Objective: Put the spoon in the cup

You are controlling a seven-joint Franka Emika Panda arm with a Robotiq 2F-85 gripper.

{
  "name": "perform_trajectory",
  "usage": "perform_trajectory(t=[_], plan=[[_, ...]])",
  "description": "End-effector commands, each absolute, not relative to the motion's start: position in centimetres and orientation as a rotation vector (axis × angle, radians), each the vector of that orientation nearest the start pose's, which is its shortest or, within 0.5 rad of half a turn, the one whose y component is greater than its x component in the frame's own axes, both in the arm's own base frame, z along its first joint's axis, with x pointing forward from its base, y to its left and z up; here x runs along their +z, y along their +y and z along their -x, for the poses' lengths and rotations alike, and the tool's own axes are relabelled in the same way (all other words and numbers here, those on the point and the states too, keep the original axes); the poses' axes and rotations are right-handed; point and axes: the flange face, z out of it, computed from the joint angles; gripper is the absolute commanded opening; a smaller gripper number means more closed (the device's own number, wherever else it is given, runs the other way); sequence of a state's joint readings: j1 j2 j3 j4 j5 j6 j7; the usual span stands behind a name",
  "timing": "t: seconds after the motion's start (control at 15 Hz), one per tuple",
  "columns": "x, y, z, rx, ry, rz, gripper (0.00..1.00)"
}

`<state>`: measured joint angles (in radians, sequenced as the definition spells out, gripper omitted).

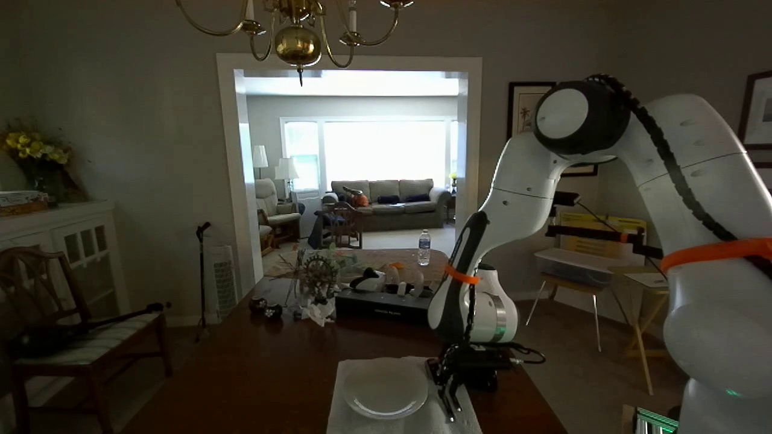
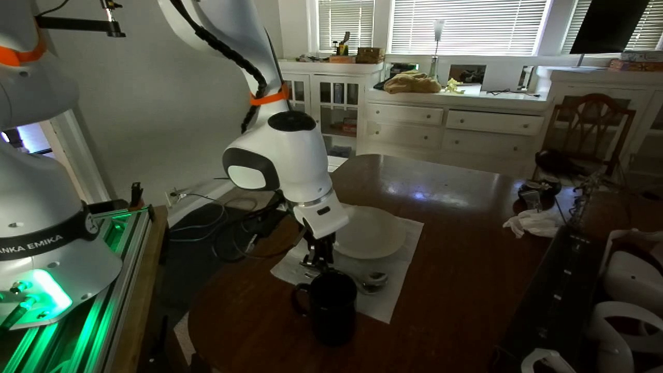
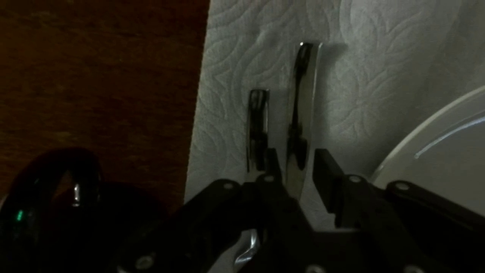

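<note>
Two slim silvery utensils lie side by side on a paper towel. The longer handle [image 3: 303,91] passes between the fingertips of my gripper [image 3: 296,159]. The shorter handle [image 3: 257,121] lies outside the left finger. In an exterior view rounded spoon ends [image 2: 375,281] show; I cannot tell which handle is the spoon's. My gripper is partly open, pointing down, low over the utensils, also in the exterior views [image 1: 452,413] [image 2: 318,259]. The near-black cup [image 2: 334,311] stands upright beside the towel, close to the gripper; its handle shows at the wrist view's lower left [image 3: 57,178].
A white round plate [image 1: 386,389] rests on the paper towel [image 2: 409,243] close beside the gripper. A long black box [image 1: 380,307] with white headset parts, dried flowers [image 1: 319,277] and a water bottle [image 1: 424,247] stand farther along the wooden table [image 2: 445,290].
</note>
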<state>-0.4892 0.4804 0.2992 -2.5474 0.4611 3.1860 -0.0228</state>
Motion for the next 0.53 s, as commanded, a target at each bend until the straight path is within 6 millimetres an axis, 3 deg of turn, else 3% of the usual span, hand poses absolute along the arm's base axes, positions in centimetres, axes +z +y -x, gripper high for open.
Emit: perform_trajectory(t=[0.0, 0.33, 0.4, 0.47], plan=[[10.67, -10.91, -42.54, -0.243, 1.001, 2.832, 0.27], [10.38, -10.92, -42.46, -0.240, 1.000, 2.835, 0.28], [10.36, -10.92, -42.45, -0.240, 0.998, 2.836, 0.23], [10.37, -10.92, -42.44, -0.240, 0.997, 2.837, 0.07]])
